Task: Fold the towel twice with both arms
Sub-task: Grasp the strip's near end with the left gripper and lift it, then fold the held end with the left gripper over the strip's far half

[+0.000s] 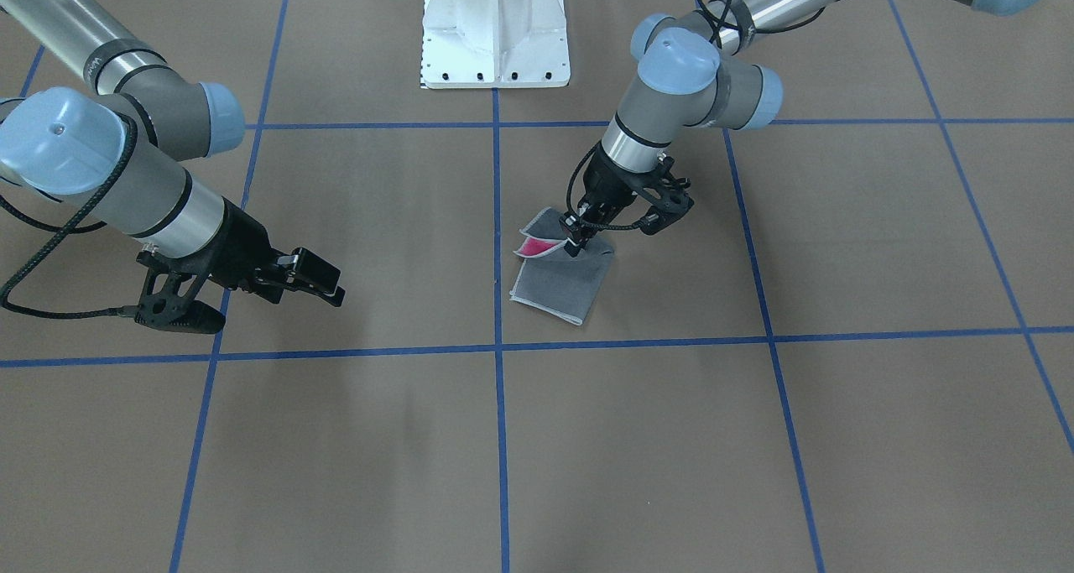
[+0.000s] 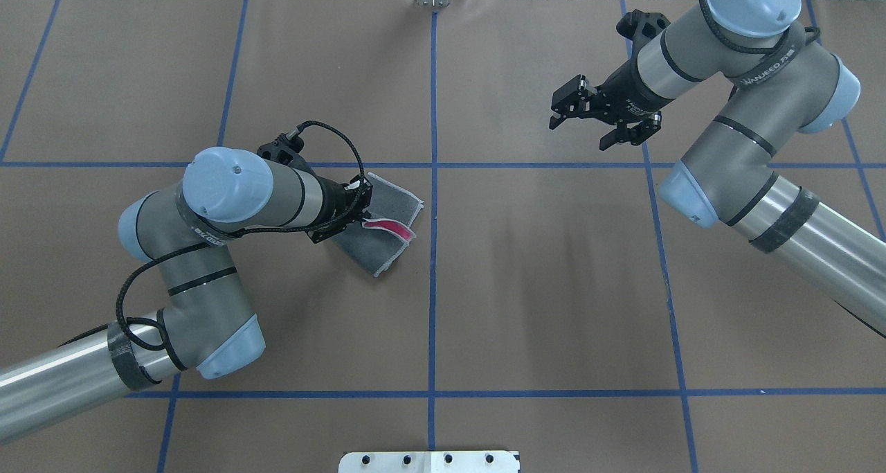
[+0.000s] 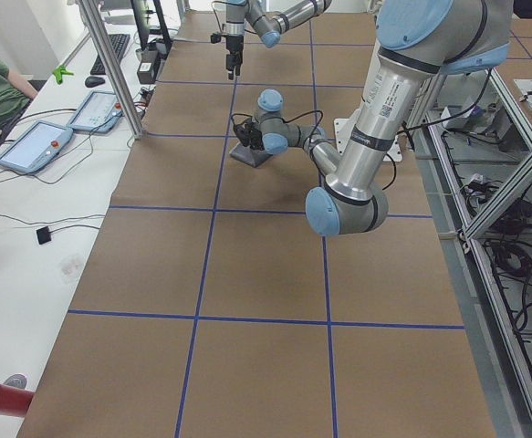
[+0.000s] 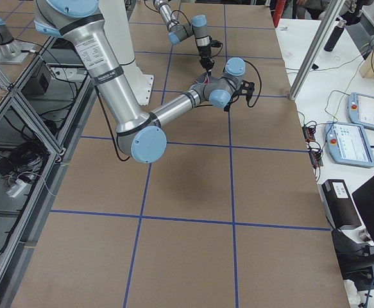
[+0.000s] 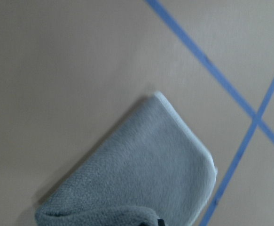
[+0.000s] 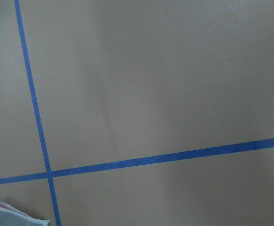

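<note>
Grey-faced towel (image 1: 558, 281): is lying on the brown table (image 1: 755, 439), in the grid square just on the robot's left of the centre blue tape line (image 1: 497, 221). It is showing as a folded grey rectangle, with 1 pink strip peeking out where the upper layer is standing lifted.
Left gripper (image 1: 576, 244): is reaching down onto the towel at the side nearest its own arm. The jaws are standing narrow and appear to be pinching the upper layer.
Right gripper (image 1: 336, 288): is hovering above bare table, well apart from the towel. The jaws are standing parted with nothing between them.
Step in hand (judgement): fold 1 is looking complete. Fold 2 is looking begun by the left arm alone, or the lifted layer is being adjusted.
Risk 1, layer slip: the pinch is sitting close to the stitched edging, so a quick lift is likely to be pulling the cloth free.
Risk 2, unfolding: if only the upper layer is being held, dragging it is risking opening fold 1 rather than making fold 2.
Risk 3, skewed fold: with only 1 corner being carried, the free side is likely to be lagging and landing off the edge line.
Risk 4, whole-towel drag: light cloth on smooth paper is prone to sliding under a sideways pull.
</note>
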Motion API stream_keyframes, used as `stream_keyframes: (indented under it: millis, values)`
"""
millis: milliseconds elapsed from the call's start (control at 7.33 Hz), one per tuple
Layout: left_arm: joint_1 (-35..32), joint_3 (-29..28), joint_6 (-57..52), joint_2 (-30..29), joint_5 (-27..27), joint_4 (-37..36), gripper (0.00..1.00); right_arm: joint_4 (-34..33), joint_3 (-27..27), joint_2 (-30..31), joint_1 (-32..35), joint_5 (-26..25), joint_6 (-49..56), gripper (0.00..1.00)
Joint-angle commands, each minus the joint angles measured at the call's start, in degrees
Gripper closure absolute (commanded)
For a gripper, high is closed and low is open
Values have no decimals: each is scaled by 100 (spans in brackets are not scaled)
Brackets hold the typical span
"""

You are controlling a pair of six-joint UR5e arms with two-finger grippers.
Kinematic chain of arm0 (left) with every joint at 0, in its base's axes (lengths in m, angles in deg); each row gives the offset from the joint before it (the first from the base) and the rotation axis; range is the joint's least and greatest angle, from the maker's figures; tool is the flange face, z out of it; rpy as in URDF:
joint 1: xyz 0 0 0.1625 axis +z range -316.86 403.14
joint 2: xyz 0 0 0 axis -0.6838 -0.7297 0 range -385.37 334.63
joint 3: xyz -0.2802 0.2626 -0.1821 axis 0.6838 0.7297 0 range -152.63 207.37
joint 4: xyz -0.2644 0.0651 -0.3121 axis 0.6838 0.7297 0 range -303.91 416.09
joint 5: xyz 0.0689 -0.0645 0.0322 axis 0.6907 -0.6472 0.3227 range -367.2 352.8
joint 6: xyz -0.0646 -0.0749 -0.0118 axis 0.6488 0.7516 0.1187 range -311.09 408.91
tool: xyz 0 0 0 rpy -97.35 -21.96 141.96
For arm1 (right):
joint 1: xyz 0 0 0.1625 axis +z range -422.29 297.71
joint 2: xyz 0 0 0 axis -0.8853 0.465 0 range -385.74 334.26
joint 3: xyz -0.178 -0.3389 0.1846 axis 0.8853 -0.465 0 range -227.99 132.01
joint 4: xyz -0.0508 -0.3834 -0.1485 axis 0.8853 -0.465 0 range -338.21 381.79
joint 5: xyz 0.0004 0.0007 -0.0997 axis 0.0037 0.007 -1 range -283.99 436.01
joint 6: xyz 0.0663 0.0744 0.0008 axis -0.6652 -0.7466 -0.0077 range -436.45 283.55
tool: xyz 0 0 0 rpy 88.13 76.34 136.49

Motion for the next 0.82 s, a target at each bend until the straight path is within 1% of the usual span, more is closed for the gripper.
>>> stream_keyframes:
  millis: [0,273,409,545,682]
  values:
    - [-250,-19,-3,-11,-244,22,100,1,-63,-34,-5,-17,12,0]
    - [-304,-28,6,-37,-324,22,100,1,-98,-52,-5,-25,12,0]
    - [-286,-46,15,-150,-324,22,100,1,-133,-52,-5,-26,21,0]
    - [-269,-263,154,-430,-324,4,100,53,-151,-52,-5,-26,21,0]
    - [-260,-692,382,-850,-324,22,100,124,-203,-43,-14,-34,21,0]
